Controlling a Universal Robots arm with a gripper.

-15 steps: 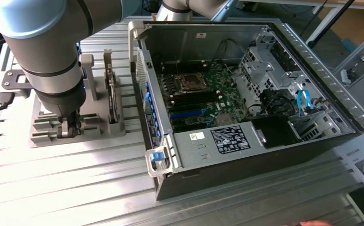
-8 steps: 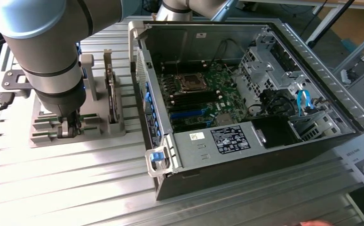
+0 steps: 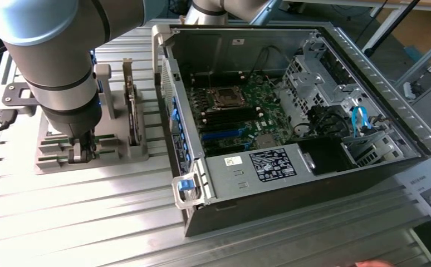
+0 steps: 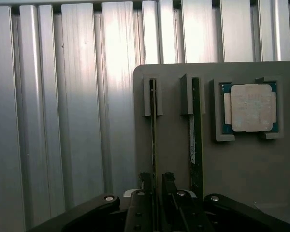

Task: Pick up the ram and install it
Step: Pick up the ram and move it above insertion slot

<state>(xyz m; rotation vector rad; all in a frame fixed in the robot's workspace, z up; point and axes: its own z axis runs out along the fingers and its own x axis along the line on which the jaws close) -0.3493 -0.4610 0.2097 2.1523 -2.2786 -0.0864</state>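
**Claw down over the ram, not squeezing yet**

The claw (image 4: 156, 179) is low over the grey holder (image 4: 241, 169), w/ its two fingers (image 4: 145, 182) apart. The ram (image 4: 153, 130) stands on its thin edge in a slot & runs right btw the fingers. There is a small gap on each side, so nothing is held.

The ram looks light, thin & stiff, like a flat stick. It is prob. easy to hurt: it could snap if bent, & its little chips should not get scraped. The best place to hold it looks like the two flat sides, approx. mid-length, so it comes up straight & does not tip. The sides look smooth, so a weak grip may slip.

Just beside it a 2nd ram stick (image 4: 196, 145) w/ a pale label stands in the next slot. Past that a square silver CPU (image 4: 251, 107) lies flat in its pocket. The holder rests on the ribbed metal table (image 4: 63, 121). In the exterior view the open PC case (image 3: 275, 183) sits on the exterior view's right.
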